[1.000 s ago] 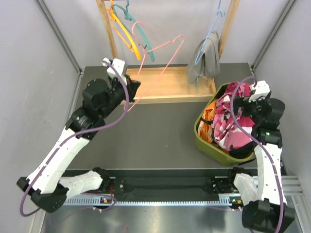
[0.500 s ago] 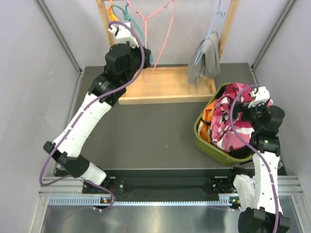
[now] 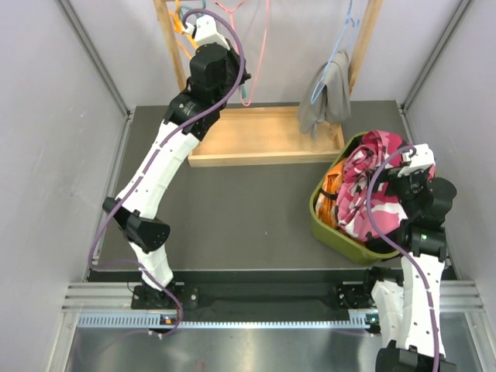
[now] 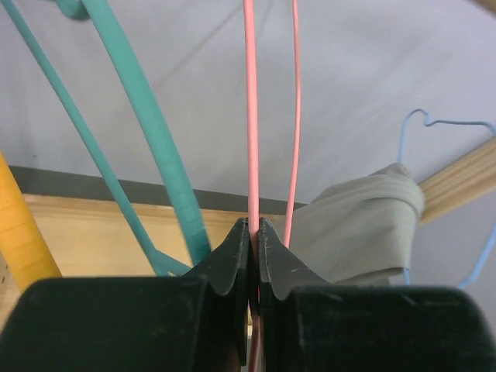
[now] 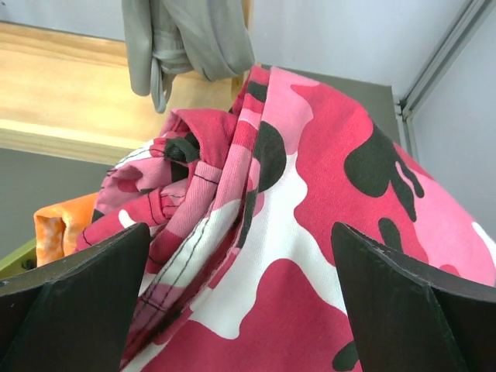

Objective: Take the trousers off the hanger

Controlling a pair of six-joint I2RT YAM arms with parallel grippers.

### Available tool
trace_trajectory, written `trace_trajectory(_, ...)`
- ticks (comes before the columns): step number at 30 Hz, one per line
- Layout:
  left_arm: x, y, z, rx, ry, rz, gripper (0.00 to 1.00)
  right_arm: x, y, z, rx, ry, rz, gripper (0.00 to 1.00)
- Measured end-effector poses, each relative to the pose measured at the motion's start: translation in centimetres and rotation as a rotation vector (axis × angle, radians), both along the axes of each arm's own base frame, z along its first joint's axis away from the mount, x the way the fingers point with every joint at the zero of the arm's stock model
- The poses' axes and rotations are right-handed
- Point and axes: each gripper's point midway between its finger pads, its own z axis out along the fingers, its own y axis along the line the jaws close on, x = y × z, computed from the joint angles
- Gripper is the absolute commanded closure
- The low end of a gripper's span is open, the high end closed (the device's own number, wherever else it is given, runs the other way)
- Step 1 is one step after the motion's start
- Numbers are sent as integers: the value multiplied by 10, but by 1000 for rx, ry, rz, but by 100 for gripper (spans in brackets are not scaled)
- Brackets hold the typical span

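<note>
Pinching pink hanger (image 4: 249,116), left end effector (image 4: 254,226); right end effector (image 5: 240,232) agape.

You see: pink hanger (image 4: 251,116) | teal hanger (image 4: 147,124) | yellow-orange hanger (image 4: 19,225) | pale blue hanger (image 4: 401,147) | grey trousers (image 3: 325,93) plain light grey | camouflage trousers (image 5: 310,217) pink, white and black blotches | orange trousers (image 5: 58,221) bright | basket (image 3: 333,232) olive green | tray (image 3: 256,136) pale wood | desk (image 3: 232,209) dark grey | left arm (image 3: 159,167) white, black joints

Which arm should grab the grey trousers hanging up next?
Probably right. The right hand is open and empty, on the grey trousers' side. The left hand is shut on the pink hanger.
</note>
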Motion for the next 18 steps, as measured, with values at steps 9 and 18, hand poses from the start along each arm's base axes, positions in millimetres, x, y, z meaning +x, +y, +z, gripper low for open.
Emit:
trace_trajectory(9, 19, 2, -43, 31, 105, 27, 94, -6, 4, 9, -1, -35, 11, 0)
trace_trajectory(18, 9, -2, -57, 39, 139, -23, 31, -11, 18, 10, -30, -40, 100, 0)
